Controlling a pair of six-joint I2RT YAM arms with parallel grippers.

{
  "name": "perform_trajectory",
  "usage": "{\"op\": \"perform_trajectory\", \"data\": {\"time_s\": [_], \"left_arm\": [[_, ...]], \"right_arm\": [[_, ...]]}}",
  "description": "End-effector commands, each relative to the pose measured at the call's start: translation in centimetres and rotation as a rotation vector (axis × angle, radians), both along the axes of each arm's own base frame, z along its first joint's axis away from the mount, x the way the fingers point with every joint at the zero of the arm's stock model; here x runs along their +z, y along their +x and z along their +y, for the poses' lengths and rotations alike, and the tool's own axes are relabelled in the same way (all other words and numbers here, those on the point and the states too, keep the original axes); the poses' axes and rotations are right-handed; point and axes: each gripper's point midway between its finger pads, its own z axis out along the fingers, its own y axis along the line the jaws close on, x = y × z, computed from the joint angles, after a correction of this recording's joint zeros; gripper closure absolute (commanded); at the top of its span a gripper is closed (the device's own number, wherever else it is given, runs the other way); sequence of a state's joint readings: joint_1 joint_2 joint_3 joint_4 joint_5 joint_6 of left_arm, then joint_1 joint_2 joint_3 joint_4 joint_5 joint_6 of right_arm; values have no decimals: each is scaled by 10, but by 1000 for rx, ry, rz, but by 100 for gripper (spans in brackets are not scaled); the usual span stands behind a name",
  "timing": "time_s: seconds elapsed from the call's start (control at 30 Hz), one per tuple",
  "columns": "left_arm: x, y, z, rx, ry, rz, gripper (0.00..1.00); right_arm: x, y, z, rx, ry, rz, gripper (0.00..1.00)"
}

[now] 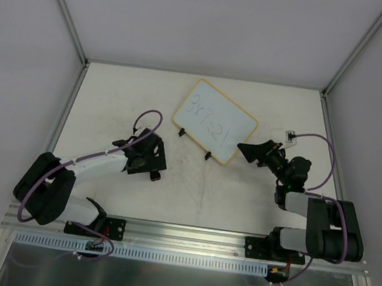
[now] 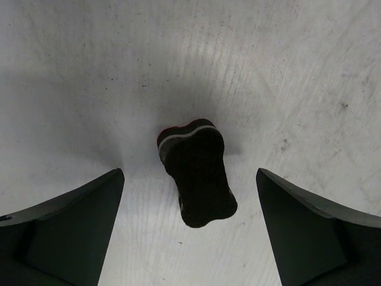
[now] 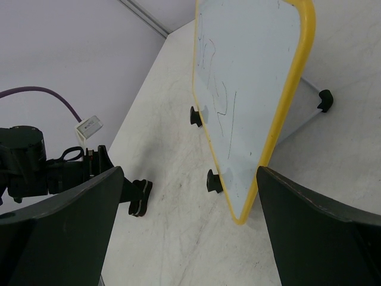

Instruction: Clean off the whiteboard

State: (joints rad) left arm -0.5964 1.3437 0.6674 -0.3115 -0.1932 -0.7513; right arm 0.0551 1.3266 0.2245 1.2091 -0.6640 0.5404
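Under the left gripper (image 1: 146, 157), jaws spread wide, the black eraser (image 2: 199, 185) lies centred. We should drop straight, pinch across its waist, then lift. Whiteboard (image 1: 214, 121) sits mid table (image 1: 114, 93), writing on it; right gripper (image 1: 249, 151), also spread, hangs just beside its near right corner.

The left arm (image 1: 99, 163) is bolted at the near edge of the tabletop (image 1: 225, 202), toward the left corner. Its elbow is folded back over the base, and the white forearm is extended to the right and away from the near edge. The left gripper (image 1: 147, 153) is angled down at the tabletop. Its jaws are spread wide and nothing is gripped between them.

The right arm (image 1: 313, 226) is bolted toward the near right corner. Its forearm is directed toward the far edge and the wrist is turned left. The right gripper (image 1: 249, 151) is raised above the tabletop and aimed left, with its jaws spread wide and empty.
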Motion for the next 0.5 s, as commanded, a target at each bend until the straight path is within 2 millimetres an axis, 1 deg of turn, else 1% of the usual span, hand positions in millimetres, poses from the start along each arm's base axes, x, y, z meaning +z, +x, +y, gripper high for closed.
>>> {"op": "perform_trajectory", "data": {"time_s": [0.0,0.1,0.13,0.17,0.33,0.4,0.43,0.47], "left_arm": [[5,5,-9,12,-8,0,6],[2,6,-14,9,1,11,10],[0,7,-15,6,7,17,16],[-2,8,-15,7,14,20,17],[-11,5,-13,16,43,40,19],[-12,5,-12,18,46,42,19],[-11,5,-13,14,46,39,20],[-11,5,-13,11,46,38,23]], "right_arm": [[25,4,4,22,8,-106,1],[24,4,5,25,11,-104,1],[24,4,4,22,11,-103,1],[24,4,4,24,12,-102,1],[24,4,5,27,12,-102,1],[24,4,4,25,13,-101,1],[24,4,5,28,13,-101,1],[24,5,5,27,13,-101,1]]}}
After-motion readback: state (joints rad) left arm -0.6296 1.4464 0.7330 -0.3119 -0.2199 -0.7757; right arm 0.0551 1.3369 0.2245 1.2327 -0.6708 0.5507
